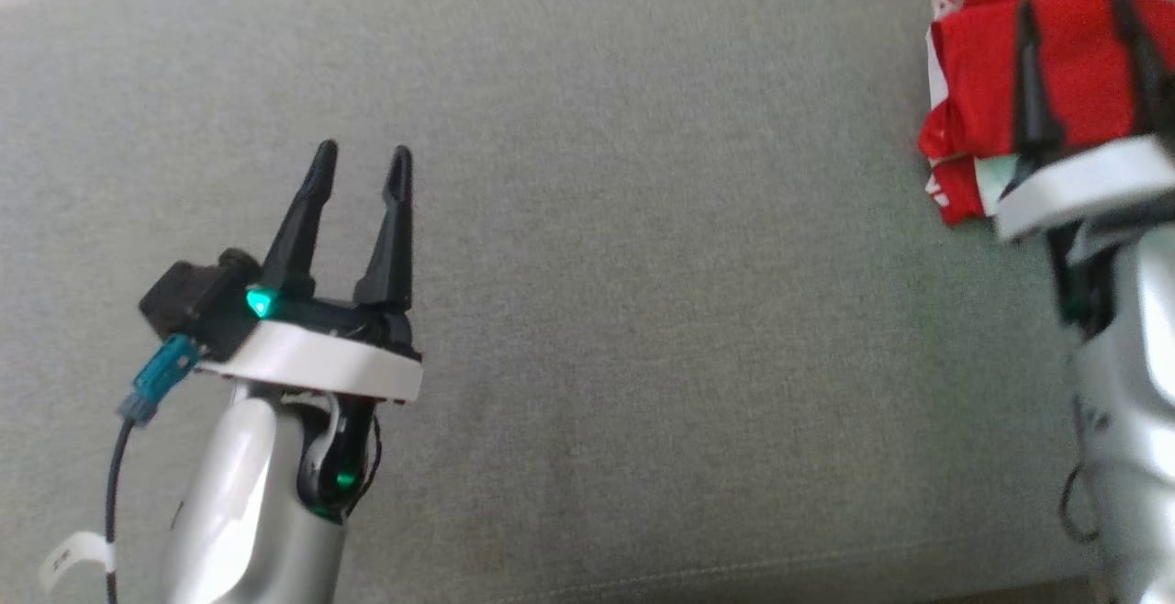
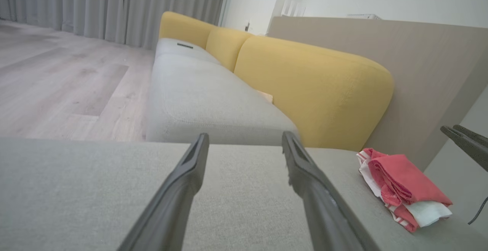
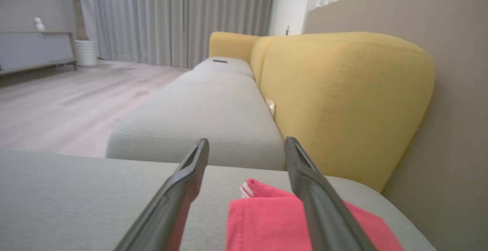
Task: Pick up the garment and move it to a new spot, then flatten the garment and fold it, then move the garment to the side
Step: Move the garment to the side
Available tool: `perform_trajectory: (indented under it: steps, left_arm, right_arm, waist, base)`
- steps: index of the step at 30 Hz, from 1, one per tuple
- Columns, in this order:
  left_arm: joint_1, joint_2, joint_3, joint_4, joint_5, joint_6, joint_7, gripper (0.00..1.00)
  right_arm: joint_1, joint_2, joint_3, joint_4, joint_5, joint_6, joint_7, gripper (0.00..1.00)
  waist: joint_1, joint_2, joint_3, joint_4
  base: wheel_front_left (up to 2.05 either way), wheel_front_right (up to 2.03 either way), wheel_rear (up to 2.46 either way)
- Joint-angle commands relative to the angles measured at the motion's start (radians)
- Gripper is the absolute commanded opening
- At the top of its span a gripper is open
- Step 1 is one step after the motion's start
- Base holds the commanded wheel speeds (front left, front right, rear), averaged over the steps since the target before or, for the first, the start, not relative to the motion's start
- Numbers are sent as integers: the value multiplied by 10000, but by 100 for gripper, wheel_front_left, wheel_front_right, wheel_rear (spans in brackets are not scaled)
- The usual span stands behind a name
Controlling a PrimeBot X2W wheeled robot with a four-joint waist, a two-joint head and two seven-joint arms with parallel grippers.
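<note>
The garment (image 1: pixel 973 72) is red with white trim, folded into a small stack at the far right of the grey cushion (image 1: pixel 643 264). My right gripper (image 1: pixel 1074 12) hovers over it with its two dark fingers spread and nothing between them. In the right wrist view the garment (image 3: pixel 267 220) lies just below those open fingers (image 3: pixel 190 178). My left gripper (image 1: pixel 361 159) stands open over bare cushion at the left, well away from the garment. From the left wrist, the folded garment (image 2: pixel 400 182) shows at the right, a white layer peeking out underneath.
A yellow backrest (image 2: pixel 316 87) rises behind the cushion, with a beige wall panel (image 2: pixel 419 71) beyond it. Another grey seat cushion (image 3: pixel 202 110) continues ahead. Wooden floor (image 2: pixel 57 79) and grey curtains (image 3: pixel 171 18) lie further off.
</note>
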Motion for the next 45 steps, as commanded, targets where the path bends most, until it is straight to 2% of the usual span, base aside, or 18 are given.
perform_trajectory:
  steps: [1,8,16,20,25,45]
  left_arm:
    - [-138,68,388,-400,-71,2,-53,100]
    - [495,32,576,-465,-149,2,-53,100]
    - [1254,21,583,-464,-434,2,-53,100]
    - [1565,20,507,-483,-487,2,-53,100]
    - [1724,20,623,-466,-659,88,-53,100]
    - [1708,19,776,-621,-48,632,-53,100]
  right_arm:
    - [237,81,254,-596,208,-9,-134,100]
    - [1975,908,379,-1782,1075,-9,-589,100]
    - [3271,1593,226,-1797,1185,-9,-942,100]
    - [3843,1677,254,-1755,1058,-9,-1008,100]
    - [4171,1686,533,-2104,1469,-9,-1017,100]
    - [4105,1690,598,-2229,1560,-9,-1021,100]
  waist:
    - [0,-1,-353,156]
    - [0,-1,-965,279]
    - [0,-1,-1440,351]
    - [0,-1,-1587,374]
    - [0,-1,-1631,350]
    - [0,-1,-1575,195]
  base:
    - [0,0,0]
    - [0,0,0]
    - [0,0,0]
    - [0,0,0]
    - [0,0,0]
    - [0,0,0]
